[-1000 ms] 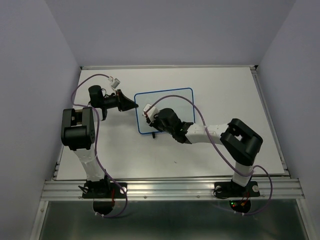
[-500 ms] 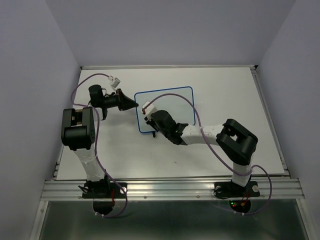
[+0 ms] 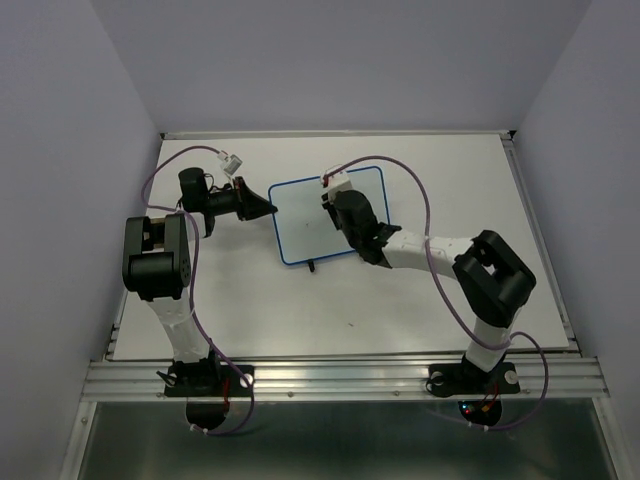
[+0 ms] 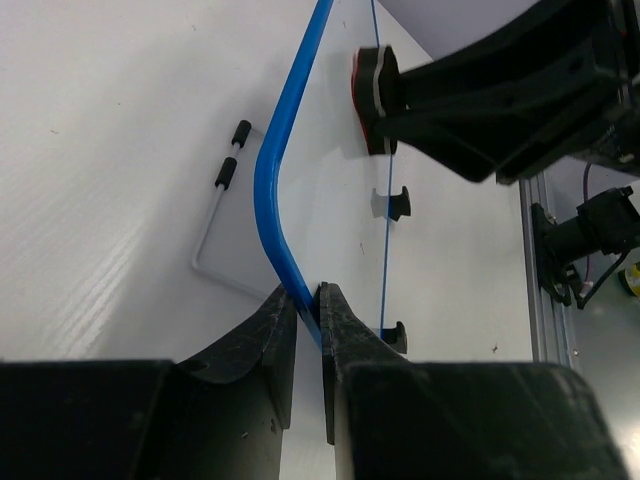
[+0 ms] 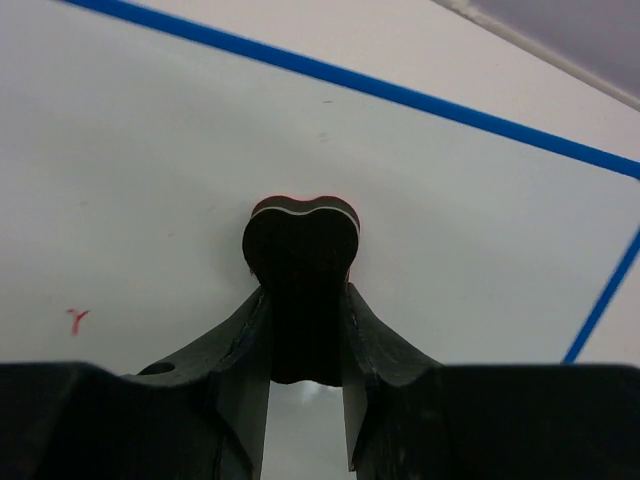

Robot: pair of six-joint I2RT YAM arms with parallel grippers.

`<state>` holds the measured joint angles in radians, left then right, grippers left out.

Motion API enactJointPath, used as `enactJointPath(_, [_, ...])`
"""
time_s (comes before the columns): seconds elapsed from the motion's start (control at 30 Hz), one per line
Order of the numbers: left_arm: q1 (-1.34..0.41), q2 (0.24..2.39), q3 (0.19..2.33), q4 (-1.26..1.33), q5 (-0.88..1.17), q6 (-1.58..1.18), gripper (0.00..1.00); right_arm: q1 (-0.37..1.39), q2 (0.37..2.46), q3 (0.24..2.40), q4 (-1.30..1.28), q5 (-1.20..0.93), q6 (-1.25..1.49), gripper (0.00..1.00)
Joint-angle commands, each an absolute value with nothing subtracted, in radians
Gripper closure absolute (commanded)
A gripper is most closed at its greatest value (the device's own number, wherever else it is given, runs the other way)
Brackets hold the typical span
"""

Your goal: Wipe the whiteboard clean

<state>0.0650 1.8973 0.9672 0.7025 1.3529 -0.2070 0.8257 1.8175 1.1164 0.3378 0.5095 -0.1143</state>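
Note:
The whiteboard (image 3: 305,228), white with a thin blue frame (image 4: 275,180), stands at a tilt near the table's middle. My left gripper (image 3: 270,209) is shut on the frame's left edge, the blue rim pinched between its fingertips (image 4: 308,300). My right gripper (image 3: 336,203) is shut on a black eraser with a red underside (image 5: 302,250), pressed flat on the board's upper middle. The left wrist view shows that eraser (image 4: 372,100) from the side. On the board's surface (image 5: 150,180), left of the eraser, a small red mark (image 5: 77,319) shows.
A black foot (image 3: 309,266) sticks out at the board's near edge; two feet (image 4: 397,203) show in the left wrist view. A bent wire with black end caps (image 4: 226,172) lies by the frame's corner. The metal rail (image 3: 340,375) bounds the table's near edge.
My right gripper has slid the eraser from the board's near-left part up toward its far middle. The left gripper has kept its hold on the frame without moving.

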Motion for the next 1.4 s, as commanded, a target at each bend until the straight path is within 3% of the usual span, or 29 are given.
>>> enactJointPath(0.0, [0.060,1.885,1.003,0.661,1.387,-0.083,1.00,0.689,1.783,1.118,0.350,0.638,-0.103,0.99])
enactJointPath(0.23, [0.060,1.884,1.008,0.644,1.385,-0.068,1.00,0.676,1.755,1.126,0.331,0.506,-0.100,0.99])
enactJointPath(0.77, [0.058,1.888,1.017,0.637,1.384,-0.061,1.00,0.929,1.905,1.224,0.196,0.347,-0.095,0.99])
enactJointPath(1.07, [0.058,1.893,1.023,0.638,1.382,-0.063,1.00,0.988,1.963,1.273,0.181,0.249,-0.072,0.99])
enactJointPath(1.37, [0.058,1.896,1.025,0.637,1.384,-0.063,1.00,0.988,1.962,1.302,0.176,0.452,-0.034,0.99])
